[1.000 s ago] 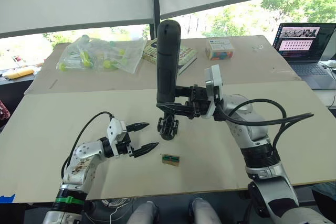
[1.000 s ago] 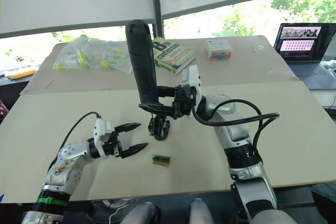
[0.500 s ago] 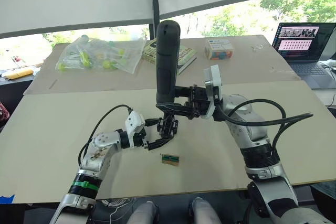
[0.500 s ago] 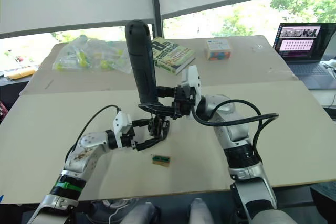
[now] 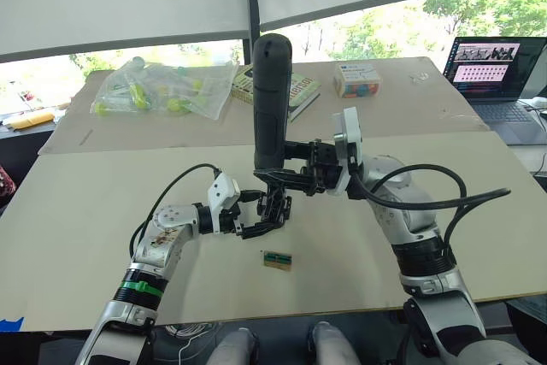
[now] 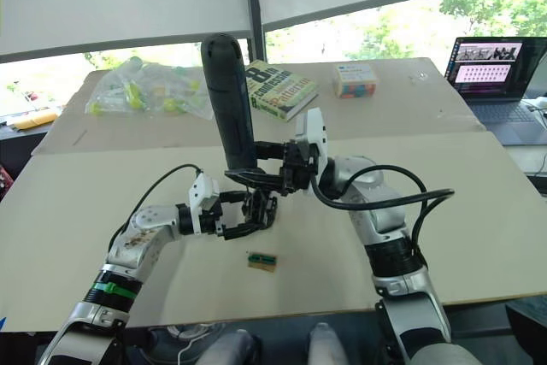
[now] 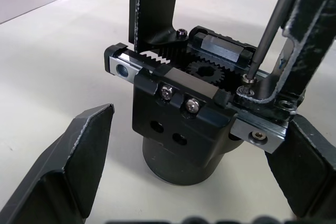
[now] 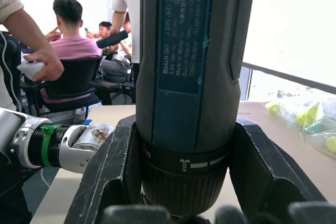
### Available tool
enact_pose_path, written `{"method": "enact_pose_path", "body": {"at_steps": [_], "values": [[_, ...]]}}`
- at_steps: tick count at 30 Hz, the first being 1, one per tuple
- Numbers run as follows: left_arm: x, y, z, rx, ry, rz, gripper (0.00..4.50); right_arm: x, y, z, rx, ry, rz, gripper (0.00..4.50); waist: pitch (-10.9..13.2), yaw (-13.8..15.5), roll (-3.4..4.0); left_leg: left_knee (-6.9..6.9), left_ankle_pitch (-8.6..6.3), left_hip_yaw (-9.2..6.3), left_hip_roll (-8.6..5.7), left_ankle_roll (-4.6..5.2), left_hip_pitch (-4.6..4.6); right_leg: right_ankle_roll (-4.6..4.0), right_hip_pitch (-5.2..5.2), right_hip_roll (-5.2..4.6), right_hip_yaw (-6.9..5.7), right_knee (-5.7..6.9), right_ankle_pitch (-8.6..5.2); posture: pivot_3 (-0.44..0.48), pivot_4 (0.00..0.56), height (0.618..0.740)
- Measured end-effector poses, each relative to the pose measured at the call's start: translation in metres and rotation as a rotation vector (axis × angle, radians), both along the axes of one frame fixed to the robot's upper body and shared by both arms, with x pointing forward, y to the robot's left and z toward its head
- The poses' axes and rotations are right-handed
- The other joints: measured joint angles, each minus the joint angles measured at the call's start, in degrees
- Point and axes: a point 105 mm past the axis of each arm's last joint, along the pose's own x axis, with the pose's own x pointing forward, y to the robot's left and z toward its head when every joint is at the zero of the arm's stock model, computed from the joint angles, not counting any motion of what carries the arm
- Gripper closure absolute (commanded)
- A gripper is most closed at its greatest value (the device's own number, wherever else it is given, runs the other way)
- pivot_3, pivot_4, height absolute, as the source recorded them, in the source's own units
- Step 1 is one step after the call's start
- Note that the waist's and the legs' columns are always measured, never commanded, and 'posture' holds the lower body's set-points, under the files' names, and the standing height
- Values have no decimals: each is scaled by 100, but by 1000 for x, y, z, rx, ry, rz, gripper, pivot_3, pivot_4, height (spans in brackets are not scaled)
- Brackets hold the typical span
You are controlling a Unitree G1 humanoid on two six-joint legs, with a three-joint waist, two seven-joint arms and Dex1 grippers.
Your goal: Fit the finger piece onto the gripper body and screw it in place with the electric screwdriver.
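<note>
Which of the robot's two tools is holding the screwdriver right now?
The right tool. It is shut on the upright electric screwdriver, while the left tool is open, its fingers on either side of the gripper body.

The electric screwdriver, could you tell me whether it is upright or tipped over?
Upright. The electric screwdriver stands nearly vertical in the right gripper, rounded end up, its thin bit reaching down onto a screw on the gripper body.

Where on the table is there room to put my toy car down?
Bare table beside the left gripper, and between the right arm and the laptop. It is crowded around the gripper body and electric screwdriver.
</note>
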Motion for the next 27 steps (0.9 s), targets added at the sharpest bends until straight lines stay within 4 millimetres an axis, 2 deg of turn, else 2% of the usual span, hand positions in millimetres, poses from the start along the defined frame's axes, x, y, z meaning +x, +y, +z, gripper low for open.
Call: {"method": "enact_pose_path", "body": {"at_steps": [6,16,27], "values": [[0,-1,-14,40,31,-19,0,0,0,0,0,-1,-4,2576,0,-1,0,0,0,0,0,-1,0,0,0,0,0,0,0,0,150,740],[0,4,-23,33,33,-11,0,0,-1,0,-1,-2,-6,2576,0,3,0,0,0,0,0,-1,0,0,0,0,0,1,0,0,150,740],[11,-3,-23,22,5,-24,0,1,-1,0,-3,-2,-10,2576,-1,20,-1,10,1,0,-2,-1,0,0,4,0,-1,5,0,0,150,740]]}}
